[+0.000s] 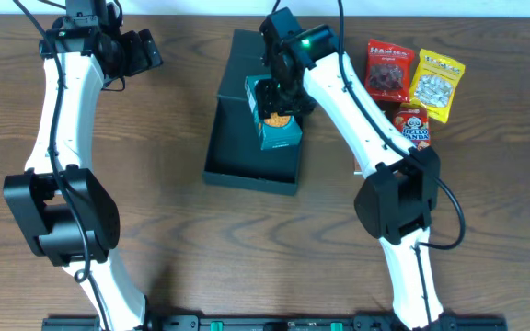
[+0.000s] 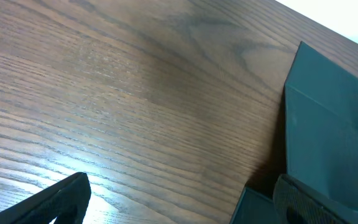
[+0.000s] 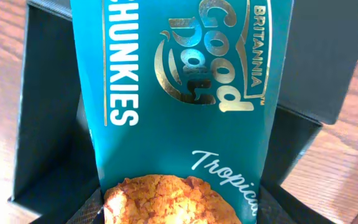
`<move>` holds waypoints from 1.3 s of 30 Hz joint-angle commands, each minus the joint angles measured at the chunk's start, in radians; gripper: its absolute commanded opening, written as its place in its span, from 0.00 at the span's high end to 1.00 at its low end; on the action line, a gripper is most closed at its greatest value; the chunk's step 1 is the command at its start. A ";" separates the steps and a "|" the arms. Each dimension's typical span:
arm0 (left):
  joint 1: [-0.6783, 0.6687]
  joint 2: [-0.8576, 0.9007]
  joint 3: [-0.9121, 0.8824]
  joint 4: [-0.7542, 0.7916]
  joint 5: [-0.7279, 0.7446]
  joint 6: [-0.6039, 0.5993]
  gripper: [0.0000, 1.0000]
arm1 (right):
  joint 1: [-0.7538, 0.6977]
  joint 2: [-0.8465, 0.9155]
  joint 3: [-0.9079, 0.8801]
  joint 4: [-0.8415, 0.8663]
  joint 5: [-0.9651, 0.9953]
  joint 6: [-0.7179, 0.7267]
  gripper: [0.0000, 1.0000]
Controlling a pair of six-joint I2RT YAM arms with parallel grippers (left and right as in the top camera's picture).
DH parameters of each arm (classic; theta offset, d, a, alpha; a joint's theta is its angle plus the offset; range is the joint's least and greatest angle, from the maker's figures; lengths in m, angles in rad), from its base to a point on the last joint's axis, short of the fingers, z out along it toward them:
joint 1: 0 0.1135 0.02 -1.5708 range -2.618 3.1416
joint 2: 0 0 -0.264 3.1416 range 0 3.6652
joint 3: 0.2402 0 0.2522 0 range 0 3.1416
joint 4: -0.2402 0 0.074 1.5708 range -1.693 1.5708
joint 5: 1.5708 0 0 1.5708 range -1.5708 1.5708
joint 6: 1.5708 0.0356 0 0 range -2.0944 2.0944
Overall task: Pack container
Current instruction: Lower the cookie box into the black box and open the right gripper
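From overhead, the container (image 1: 237, 156) sits on the desk (image 1: 155, 221) at mid-width, between the two arms. Its long axis runs from the robot's side to the far edge, a little skewed. The open tray lies nearer the robot, and the hinged lid (image 1: 245, 55) is folded back at the far end. The right end effector (image 1: 277, 103) is over the right half of the tray, closed on a teal cookie box (image 1: 281, 131). The cookie box's long axis runs roughly along the container's, printed face up. To the right on the desk, apart from the container, lie a red packet (image 1: 387, 69), a yellow packet (image 1: 436, 85) and a small red box (image 1: 412, 124). The left end effector (image 1: 147, 51) hangs over bare desk, well to the left of the lid.

In the left wrist view, the left end effector (image 2: 182, 190) is spread wide and holds nothing. One dark finger shows at each lower corner, with wood grain between them. The container's lid (image 2: 331, 124) rises at the right edge.

In the right wrist view, the cookie box (image 3: 185, 112) fills the middle of the frame, running up it. The cookie picture is at the near end, and "Good Day" and "CHUNKIES" are printed above. Dark pads press its lower corners on both sides. The container's floor and wall (image 3: 48, 124) show behind it on the left, and the lid shows at upper right.
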 commanded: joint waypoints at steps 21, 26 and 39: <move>0.005 0.001 0.003 -0.001 -0.003 0.052 0.05 | 0.053 -0.002 0.131 -0.226 -0.124 0.010 0.35; 0.005 0.001 0.003 -0.001 -0.003 0.051 0.05 | 0.068 -0.002 0.129 -0.211 -0.045 0.074 0.35; 0.004 0.001 0.003 -0.001 -0.003 0.051 0.05 | 0.105 0.000 0.113 -0.118 0.012 0.327 0.39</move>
